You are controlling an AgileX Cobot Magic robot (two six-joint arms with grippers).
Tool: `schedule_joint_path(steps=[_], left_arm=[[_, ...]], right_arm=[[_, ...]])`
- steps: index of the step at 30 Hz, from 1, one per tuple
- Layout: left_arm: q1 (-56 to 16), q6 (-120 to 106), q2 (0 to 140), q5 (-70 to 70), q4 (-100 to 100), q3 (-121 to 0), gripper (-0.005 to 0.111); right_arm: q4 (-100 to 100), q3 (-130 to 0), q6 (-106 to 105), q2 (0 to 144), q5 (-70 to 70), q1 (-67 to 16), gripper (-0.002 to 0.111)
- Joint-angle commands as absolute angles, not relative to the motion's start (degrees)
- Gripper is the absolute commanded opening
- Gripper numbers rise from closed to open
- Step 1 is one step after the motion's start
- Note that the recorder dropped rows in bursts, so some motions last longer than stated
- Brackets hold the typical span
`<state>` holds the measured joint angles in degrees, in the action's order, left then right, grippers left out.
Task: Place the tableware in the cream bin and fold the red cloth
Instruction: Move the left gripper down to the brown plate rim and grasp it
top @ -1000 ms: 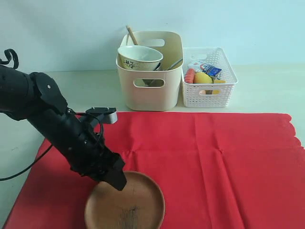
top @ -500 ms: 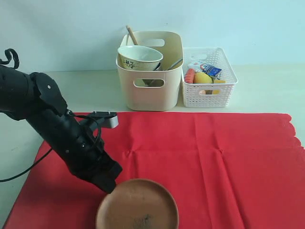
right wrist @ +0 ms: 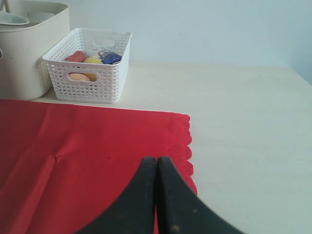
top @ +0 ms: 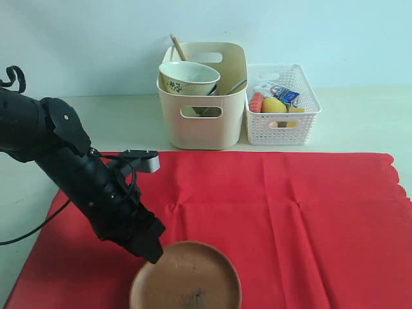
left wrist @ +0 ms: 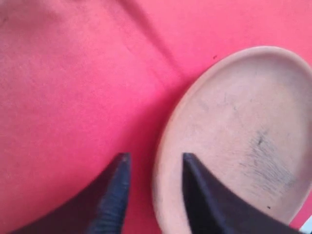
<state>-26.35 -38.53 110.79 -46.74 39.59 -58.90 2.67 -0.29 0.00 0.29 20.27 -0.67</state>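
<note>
The round brown plate (top: 187, 280) (left wrist: 234, 141) lies on the red cloth (top: 290, 212) (left wrist: 63, 87) at the front left. My left gripper (top: 154, 252) (left wrist: 155, 158) stands open astride the plate's back-left rim, one finger over the cloth, the other over the plate. The cream bin (top: 203, 122) at the back holds the patterned white bowl (top: 188, 78), a wooden handle (top: 177, 47) and a silver handle (top: 235, 85). My right gripper (right wrist: 157, 160) is shut on nothing above the cloth's scalloped edge (right wrist: 187, 141); the exterior view does not show it.
A white perforated basket (top: 282, 122) (right wrist: 90, 73) with food items and a small carton stands right of the cream bin. The left arm's wrist camera (top: 143, 158) and a cable hang over the cloth's left part. Bare table lies beyond the scalloped edge.
The plate has slid a little to the right and toward the front edge. The left gripper's tip has shifted slightly with it; its jaws closed and reopened. The right gripper stayed shut.
</note>
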Motion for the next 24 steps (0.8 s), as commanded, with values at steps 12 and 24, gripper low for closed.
schedule_joint_path(steps=[12,24], left_arm=[[-29.61,-38.89,114.12,-48.27,39.23,-58.69,0.056],[-29.61,-40.25,116.6,-45.54,40.82,-58.69,0.0]], right_arm=[[2.84,0.0,0.0,0.0,19.58,-0.31,0.0],[2.84,0.0,0.0,0.0,19.58,-0.31,0.0]])
